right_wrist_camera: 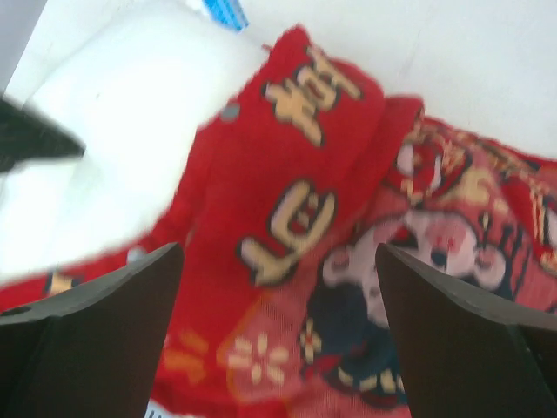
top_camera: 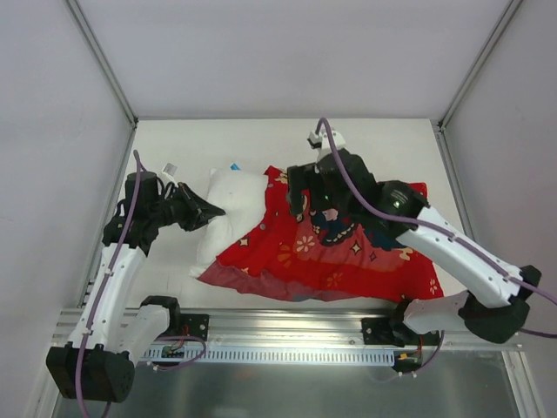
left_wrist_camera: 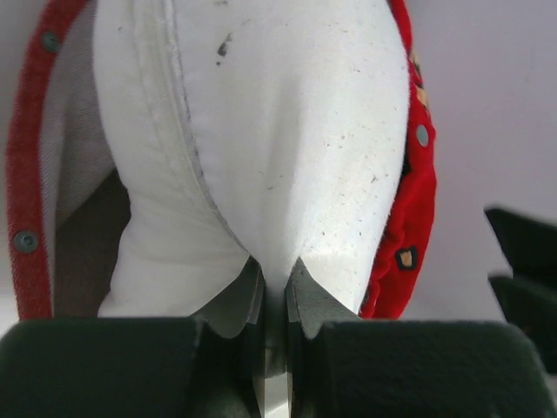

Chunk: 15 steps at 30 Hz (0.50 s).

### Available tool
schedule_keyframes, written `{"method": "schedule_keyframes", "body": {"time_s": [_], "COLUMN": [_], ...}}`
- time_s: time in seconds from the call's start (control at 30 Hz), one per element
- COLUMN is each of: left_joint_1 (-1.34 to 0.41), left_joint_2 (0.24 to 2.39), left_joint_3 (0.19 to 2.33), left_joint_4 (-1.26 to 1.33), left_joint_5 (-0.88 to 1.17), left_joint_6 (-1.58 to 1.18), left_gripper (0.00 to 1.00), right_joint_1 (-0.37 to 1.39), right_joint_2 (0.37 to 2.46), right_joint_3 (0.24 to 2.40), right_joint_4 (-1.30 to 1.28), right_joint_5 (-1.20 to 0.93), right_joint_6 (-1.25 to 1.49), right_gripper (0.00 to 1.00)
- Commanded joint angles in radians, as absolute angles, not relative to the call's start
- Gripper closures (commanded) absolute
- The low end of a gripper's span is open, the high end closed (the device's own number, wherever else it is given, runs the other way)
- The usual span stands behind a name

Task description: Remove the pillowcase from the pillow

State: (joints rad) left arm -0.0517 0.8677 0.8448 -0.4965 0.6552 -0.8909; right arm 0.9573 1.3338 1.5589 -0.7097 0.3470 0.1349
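Observation:
The white pillow (top_camera: 233,205) sticks out of the left end of the red printed pillowcase (top_camera: 348,257), which lies crumpled across the middle of the table. My left gripper (top_camera: 211,212) is shut on the pillow's left side; in the left wrist view its jaws pinch a fold of the white pillow (left_wrist_camera: 287,157), with the pillowcase's red snap-studded opening (left_wrist_camera: 409,218) around it. My right gripper (top_camera: 300,202) is open and empty, hovering over the pillowcase near its open end; the right wrist view shows the pillowcase (right_wrist_camera: 331,261) between its spread fingers.
A small blue tag (top_camera: 234,165) shows at the pillow's far edge. The white table (top_camera: 261,139) is walled by a metal frame; the left post (top_camera: 109,61) and right post (top_camera: 474,70) rise at the back corners.

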Motion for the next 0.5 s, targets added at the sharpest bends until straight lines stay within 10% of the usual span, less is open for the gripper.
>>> {"method": "schedule_keyframes", "body": {"time_s": [0.0, 0.47], "left_joint_1": [-0.060, -0.055], "left_joint_2": [0.908, 0.945], "left_joint_3": [0.893, 0.896], "left_joint_4": [-0.422, -0.416], "left_joint_5": [0.549, 0.489], "left_joint_6": [-0.920, -0.937], "left_gripper": [1.00, 1.00], "right_joint_1": [1.052, 0.913], "right_joint_2": [1.243, 0.871], "right_joint_3": [1.445, 0.833], "right_joint_4": [-0.767, -0.812], "right_joint_5": [0.452, 0.530], "right_joint_6": [0.248, 0.494], "right_gripper": [0.04, 0.10]}}
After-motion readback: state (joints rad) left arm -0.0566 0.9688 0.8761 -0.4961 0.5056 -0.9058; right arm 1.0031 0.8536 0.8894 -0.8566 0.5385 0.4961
